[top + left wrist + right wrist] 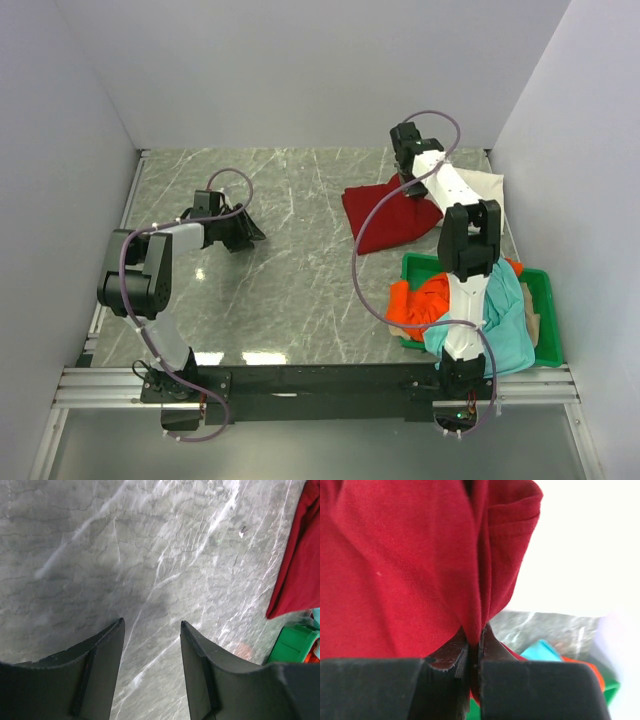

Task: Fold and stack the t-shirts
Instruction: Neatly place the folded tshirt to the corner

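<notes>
Top view: pinching a fold of the dark red shirt (385,220) with the right gripper (412,187), at 1 o'clock on the counter (300,290). Same in the right wrist view: jaws almost together on bunched red cloth, the rest of it spread beyond the fingertips (462,647).

Holding the left gripper (248,232) at 9 o'clock, low over bare marble, moderately wide with nothing between the fingers (107,650). Well apart from all shirts. Cannot tell whether touching the counter.

White shirt (482,186) at 2 o'clock, flat, touching the red one's 3 o'clock edge.

Orange shirt (420,300) and teal shirt (508,312) heaped in the green tray (547,305) at 4 o'clock. Orange spilling over the tray's 9 o'clock rim, teal draped over its 6 o'clock rim, partly hidden by the right arm.
</notes>
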Available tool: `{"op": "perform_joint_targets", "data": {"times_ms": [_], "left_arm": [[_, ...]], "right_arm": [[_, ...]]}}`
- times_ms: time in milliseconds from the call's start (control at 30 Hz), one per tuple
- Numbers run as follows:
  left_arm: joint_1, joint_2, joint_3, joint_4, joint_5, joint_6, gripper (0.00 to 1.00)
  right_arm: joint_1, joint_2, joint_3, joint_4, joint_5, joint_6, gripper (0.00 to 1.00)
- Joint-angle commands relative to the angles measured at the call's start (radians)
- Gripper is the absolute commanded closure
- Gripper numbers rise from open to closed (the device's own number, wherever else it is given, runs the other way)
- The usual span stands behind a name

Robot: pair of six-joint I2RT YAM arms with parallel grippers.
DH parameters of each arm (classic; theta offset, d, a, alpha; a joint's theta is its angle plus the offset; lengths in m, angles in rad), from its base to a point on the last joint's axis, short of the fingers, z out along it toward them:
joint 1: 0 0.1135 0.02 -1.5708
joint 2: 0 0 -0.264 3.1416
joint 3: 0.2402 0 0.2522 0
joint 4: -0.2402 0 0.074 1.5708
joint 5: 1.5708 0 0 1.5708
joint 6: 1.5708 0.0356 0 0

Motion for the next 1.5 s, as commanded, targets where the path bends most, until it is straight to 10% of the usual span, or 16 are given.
{"op": "perform_joint_targets", "data": {"times_ms": [0, 1467], "left_arm": [[-0.001, -0.032, -0.030, 0.003, -0.014, 0.005, 0.45], [-0.001, 0.019, -0.057, 0.012, -0.020, 0.005, 0.45]], "right_arm": [[-0.018, -0.057, 0.098, 0.006, 0.081, -0.048, 1.00], [-0.170, -0.088, 0.493, -0.122, -0.084, 0.019, 1.00]]}}
